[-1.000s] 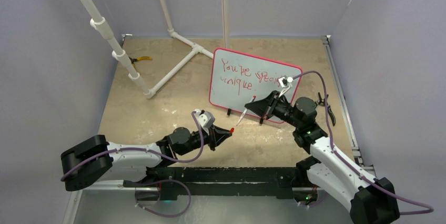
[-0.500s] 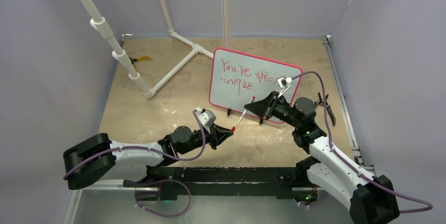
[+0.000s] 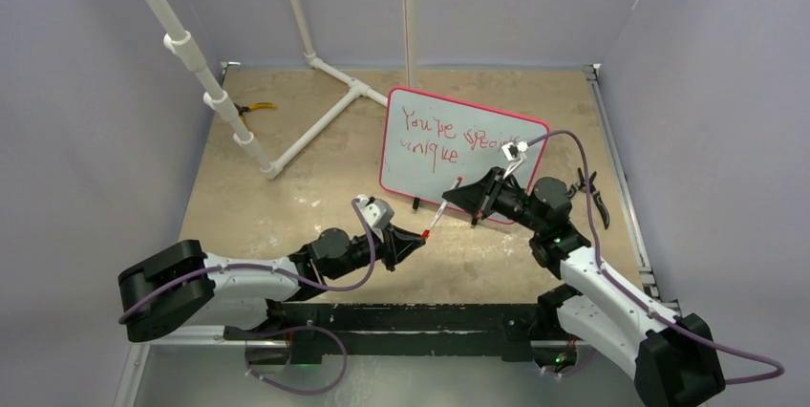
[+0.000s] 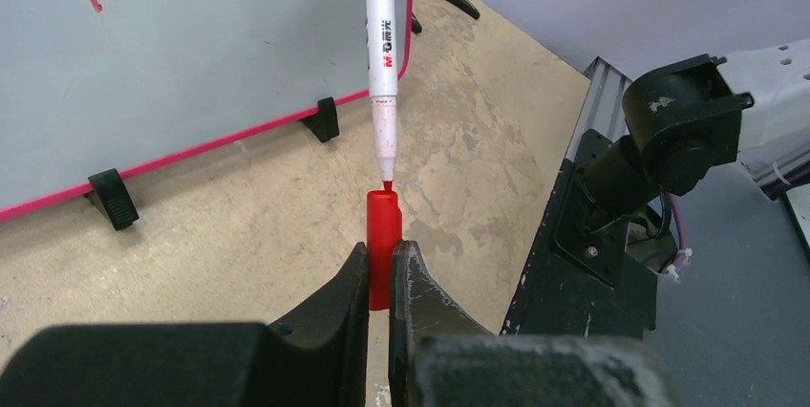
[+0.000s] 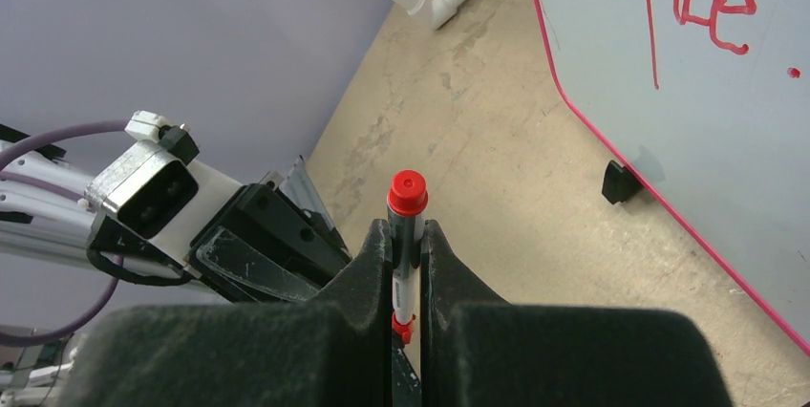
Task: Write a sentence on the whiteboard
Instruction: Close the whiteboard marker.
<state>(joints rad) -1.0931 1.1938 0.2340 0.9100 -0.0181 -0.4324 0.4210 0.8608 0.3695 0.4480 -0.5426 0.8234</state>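
Desk (image 3: 287, 197) carries whiteboard (image 3: 430, 168), standing on its feet centre-right of top view. Sentence (image 3: 421, 121) in red on its upper part, two lines, looks finished to me. My right gripper (image 3: 453, 199) clamped on marker (image 4: 380, 44), long axis slanting down-left off board. My left gripper (image 4: 382, 254) pinched narrow on cap (image 4: 384, 235), mouth facing marker. Tip sits just at cap mouth, nearly in line, not yet seated. I judge next move: push straight along marker axis.

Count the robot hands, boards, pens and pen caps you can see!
Robot hands: 2, the left hand and the right hand
Whiteboard: 1
Marker pen: 1
Pen cap: 1
Total: 5
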